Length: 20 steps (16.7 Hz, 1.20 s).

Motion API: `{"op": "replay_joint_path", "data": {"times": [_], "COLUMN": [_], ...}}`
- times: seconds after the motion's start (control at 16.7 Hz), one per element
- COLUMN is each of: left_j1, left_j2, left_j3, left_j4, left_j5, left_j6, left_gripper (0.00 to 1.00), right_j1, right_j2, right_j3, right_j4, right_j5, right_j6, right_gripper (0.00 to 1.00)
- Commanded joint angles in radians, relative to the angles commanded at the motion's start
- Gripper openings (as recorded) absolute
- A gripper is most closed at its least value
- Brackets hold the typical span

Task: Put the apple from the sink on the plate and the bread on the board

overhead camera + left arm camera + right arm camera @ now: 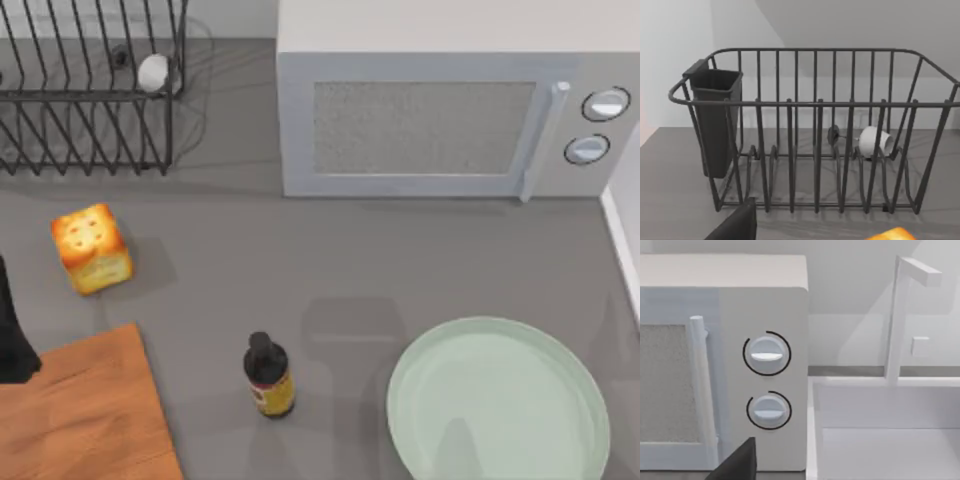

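One golden-crusted bread (92, 249) cube, pale porous sides, dark-spotted.

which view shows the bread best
The top view: the bread sits whole on the grey table, just above the board. The left wrist view catches an orange sliver of it at the frame edge; the right wrist view faces the microwave.

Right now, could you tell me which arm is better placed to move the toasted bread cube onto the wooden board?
Left: the toasted bread cube and orange-brown wooden board both lie at the table's left, beside the left arm.
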<state>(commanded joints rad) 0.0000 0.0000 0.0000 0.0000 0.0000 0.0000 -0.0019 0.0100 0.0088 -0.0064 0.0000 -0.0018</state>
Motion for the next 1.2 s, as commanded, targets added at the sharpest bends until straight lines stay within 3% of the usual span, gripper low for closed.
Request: {"op": "replay_joint_path", "data": {"times": [0.36,1.2], "left_j1": [0.000,0.000], "left_j2": [0.000,0.000], "left_j3": [0.000,0.000], "left_j4": [0.000,0.000], "left_j5": [0.000,0.000], "left_j6": [0.000,0.000], "left_gripper": [1.00,1.00], "right_j1": [-0.046,-0.229], "right_j2": [0.280,1.579], "right_j3": [0.219,1.082], "right_j4": [-0.161,-0.792], "right_j5": [0.000,0.001], "right_j6": [-0.044,-0.216], "right_gripper": [1.00,1.00]}}
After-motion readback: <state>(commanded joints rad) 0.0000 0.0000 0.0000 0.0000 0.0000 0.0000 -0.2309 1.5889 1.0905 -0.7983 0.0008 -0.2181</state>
